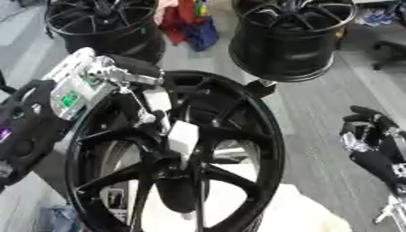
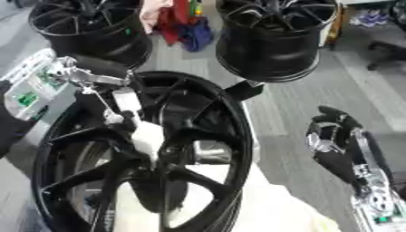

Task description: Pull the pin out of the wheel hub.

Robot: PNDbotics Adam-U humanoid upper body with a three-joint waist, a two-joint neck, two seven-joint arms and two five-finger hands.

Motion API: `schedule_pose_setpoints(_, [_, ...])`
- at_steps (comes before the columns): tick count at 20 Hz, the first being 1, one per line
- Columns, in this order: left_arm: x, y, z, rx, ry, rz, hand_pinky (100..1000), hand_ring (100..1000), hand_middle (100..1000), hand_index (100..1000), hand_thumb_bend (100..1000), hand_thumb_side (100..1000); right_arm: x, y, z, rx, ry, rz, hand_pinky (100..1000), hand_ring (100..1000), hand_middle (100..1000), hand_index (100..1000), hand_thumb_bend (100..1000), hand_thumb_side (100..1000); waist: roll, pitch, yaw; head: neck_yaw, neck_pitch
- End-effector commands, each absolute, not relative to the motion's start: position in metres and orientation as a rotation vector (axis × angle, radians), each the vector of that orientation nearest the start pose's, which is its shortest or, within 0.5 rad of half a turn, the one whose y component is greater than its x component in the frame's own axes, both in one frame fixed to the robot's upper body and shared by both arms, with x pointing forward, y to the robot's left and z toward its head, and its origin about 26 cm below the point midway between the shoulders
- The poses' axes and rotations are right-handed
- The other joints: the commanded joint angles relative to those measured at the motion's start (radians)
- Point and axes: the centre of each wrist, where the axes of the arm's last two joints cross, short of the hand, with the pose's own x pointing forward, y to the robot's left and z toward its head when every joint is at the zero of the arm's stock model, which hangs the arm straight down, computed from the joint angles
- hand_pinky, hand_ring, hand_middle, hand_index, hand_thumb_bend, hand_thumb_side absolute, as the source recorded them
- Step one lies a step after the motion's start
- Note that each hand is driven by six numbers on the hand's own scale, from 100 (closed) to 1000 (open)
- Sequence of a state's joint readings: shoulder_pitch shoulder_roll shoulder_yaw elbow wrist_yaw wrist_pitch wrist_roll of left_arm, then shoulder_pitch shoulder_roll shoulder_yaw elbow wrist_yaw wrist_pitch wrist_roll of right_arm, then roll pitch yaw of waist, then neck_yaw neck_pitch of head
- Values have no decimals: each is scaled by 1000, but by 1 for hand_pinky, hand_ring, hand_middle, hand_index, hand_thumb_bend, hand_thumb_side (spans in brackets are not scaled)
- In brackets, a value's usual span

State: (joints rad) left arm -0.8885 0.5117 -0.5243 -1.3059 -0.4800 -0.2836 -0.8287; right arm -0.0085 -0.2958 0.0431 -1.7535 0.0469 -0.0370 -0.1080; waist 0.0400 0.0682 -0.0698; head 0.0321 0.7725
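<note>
**My left hand is at the hub, my right hand idles**

In the left eye view, the black wheel [image 1: 178,154] lies face up before me, its spokes meeting at the hub [image 1: 181,156] near the middle of the picture. My left hand [image 1: 162,113] comes in from the upper left and reaches down onto the spokes, its black and silver fingers [image 1: 183,138] at a white block near the hub. The pin itself I cannot make out under them, and I cannot tell whether my fingers are curled round anything or only resting there. Two more black rims [image 1: 295,38] stand behind on the grey floor [image 1: 317,136], with a heap of red and blue cloth [image 1: 189,25] between them.

In the right eye view, my right hand [image 2: 333,136] shows at the right edge, well apart from the wheel, fingers up and relaxed, holding nothing. A white sheet [image 2: 277,208] lies under the wheel's lower rim
</note>
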Motion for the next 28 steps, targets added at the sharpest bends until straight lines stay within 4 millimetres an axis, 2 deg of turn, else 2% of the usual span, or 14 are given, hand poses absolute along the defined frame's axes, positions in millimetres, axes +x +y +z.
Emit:
schedule_pose_setpoints(1, [426,195,238,303,-1333,-2267,345,440,584,720,100,155,278,-294,61,-298,-1814,246,674,593,666,822,100,202,-4,-13,1,4,-2])
schedule_pose_setpoints(3, [424,196,250,324,-1366,-2257,333,429,572,714,100,169,278,-294,60,-297,-1812,247,673,593,665,822,100,202,-4,-15,2,4,-2])
schedule_pose_setpoints(4, [423,197,257,336,-1380,-2252,331,427,568,713,100,281,278,-294,60,-297,-1812,248,674,593,666,822,100,207,-4,-16,3,5,-2])
schedule_pose_setpoints(5, [422,199,264,351,-1396,-2246,331,427,568,713,100,173,278,-295,60,-298,-1811,248,674,593,666,822,100,202,-4,-17,4,5,-2])
schedule_pose_setpoints(7, [419,202,276,378,-1421,-2235,331,427,567,713,100,173,277,-295,60,-299,-1810,248,674,593,666,822,100,202,-3,-18,5,5,-2])
schedule_pose_setpoints(11, [416,203,281,387,-1432,-2228,331,427,567,713,100,173,277,-295,60,-300,-1810,248,674,593,666,822,100,202,-3,-18,5,5,-2])
schedule_pose_setpoints(13, [418,209,288,420,-1432,-2204,336,429,572,723,100,166,276,-299,58,-315,-1799,238,674,593,665,822,100,201,4,-26,16,-16,-2])
schedule_pose_setpoints(16, [423,250,304,570,-1401,-2047,332,427,571,724,100,157,272,-307,56,-362,-1789,207,674,593,665,822,100,201,9,-29,78,-62,-2])
schedule_pose_setpoints(20, [411,311,307,736,-1347,-1837,331,426,572,725,100,146,272,-308,56,-376,-1793,195,674,593,665,822,100,201,6,-23,101,-75,-2])
schedule_pose_setpoints(25, [394,396,296,823,-1185,-1623,375,456,604,747,100,107,273,-305,58,-368,-1803,190,674,592,665,822,100,200,-4,-14,102,-68,-2])
schedule_pose_setpoints(28, [385,434,274,811,-1054,-1532,417,483,631,766,100,100,274,-304,59,-361,-1807,186,674,592,665,822,100,200,-9,-12,99,-66,-2])
